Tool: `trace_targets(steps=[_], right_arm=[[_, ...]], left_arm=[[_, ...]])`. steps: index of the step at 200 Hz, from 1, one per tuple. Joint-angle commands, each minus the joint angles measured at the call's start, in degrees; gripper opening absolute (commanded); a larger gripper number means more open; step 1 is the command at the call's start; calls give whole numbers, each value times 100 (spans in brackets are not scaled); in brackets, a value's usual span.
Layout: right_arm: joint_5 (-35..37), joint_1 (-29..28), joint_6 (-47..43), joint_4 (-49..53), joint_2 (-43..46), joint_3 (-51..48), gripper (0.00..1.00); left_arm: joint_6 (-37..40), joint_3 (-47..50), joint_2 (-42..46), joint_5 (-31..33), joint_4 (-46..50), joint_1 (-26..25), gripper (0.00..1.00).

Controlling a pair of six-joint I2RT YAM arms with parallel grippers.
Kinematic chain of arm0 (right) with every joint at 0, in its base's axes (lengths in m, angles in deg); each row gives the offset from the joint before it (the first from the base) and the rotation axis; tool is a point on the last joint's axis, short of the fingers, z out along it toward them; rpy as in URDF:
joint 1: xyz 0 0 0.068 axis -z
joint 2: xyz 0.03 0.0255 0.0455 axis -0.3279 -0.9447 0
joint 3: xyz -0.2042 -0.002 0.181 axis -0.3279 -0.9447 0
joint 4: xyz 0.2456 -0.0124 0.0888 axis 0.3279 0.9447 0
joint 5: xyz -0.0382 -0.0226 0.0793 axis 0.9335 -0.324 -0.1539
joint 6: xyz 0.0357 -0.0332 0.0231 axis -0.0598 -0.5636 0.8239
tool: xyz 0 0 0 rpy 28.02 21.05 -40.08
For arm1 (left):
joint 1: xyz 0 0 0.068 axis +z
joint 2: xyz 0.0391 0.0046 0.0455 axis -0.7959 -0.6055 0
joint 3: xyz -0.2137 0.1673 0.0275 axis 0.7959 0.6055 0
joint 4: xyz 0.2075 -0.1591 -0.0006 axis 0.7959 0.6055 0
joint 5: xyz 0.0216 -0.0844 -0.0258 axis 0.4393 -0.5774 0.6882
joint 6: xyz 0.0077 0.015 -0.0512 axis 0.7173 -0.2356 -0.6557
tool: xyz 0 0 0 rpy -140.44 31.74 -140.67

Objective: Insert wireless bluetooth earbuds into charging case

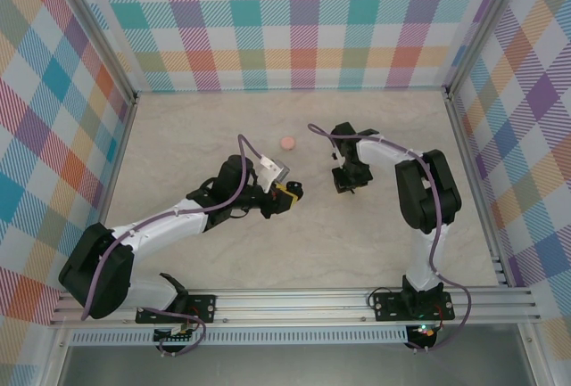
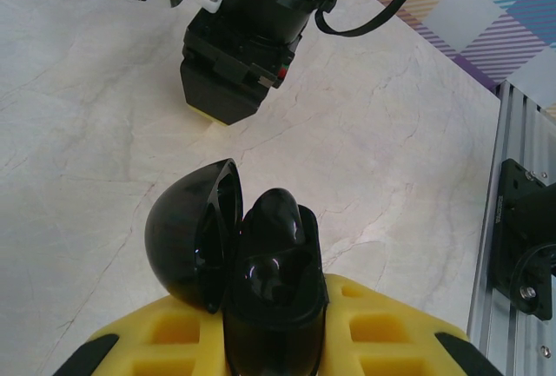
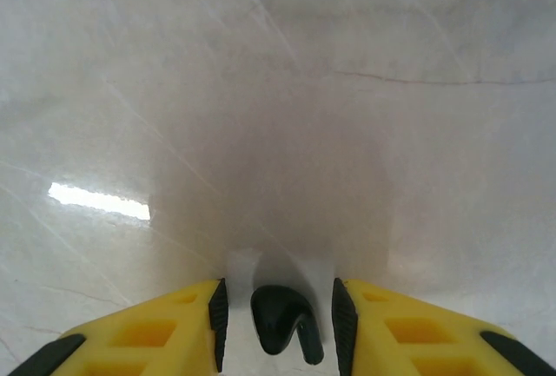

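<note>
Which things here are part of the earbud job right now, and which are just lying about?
In the job: open black charging case, in the left gripper; black earbud on the table, between the open fingers of the right gripper.
Lying about: pink round case, alone farther back.

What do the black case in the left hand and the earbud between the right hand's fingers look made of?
Black case: seemingly hard plastic, high gloss; its domed lid and body carry crisp reflections. Black earbud: probably moulded plastic too, glossy, with a soft sheen on its rounded head, though it is blurred.
</note>
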State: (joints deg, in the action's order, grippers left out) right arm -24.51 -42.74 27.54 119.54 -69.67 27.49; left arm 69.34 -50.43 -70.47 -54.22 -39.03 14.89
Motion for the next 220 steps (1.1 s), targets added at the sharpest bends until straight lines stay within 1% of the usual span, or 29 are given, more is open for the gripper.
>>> trace_targets(steps=[1, 52, 83, 112, 137, 146, 156, 173, 190, 220], right_arm=[[67, 4, 24, 206, -139, 176, 39], [115, 35, 147, 325, -348, 308, 34], [117, 64, 238, 471, -378, 317, 27], [103, 108, 388, 618, -377, 317, 26], [-15, 195, 530, 652, -377, 300, 21], [-16, 206, 548, 675, -377, 299, 22], [39, 202, 559, 720, -361, 299, 29], [25, 211, 531, 773, -312, 290, 33], [-13, 209, 515, 854, -274, 299, 35], [-158, 208, 500, 940, -245, 286, 35]], left_arm=[[76, 33, 186, 21, -150, -12, 9], [80, 5, 190, 21, -106, -11, 9], [106, -15, 162, 30, -62, -12, 9], [105, -34, 132, 28, -75, -8, 9], [119, -61, 130, 21, -44, -12, 9], [124, -72, 129, 21, -29, -12, 9], [123, -58, 129, 21, -23, -12, 9], [120, -46, 137, 23, -18, -7, 9], [122, -48, 144, 25, -11, -12, 9], [110, -48, 144, 30, -9, -12, 8]])
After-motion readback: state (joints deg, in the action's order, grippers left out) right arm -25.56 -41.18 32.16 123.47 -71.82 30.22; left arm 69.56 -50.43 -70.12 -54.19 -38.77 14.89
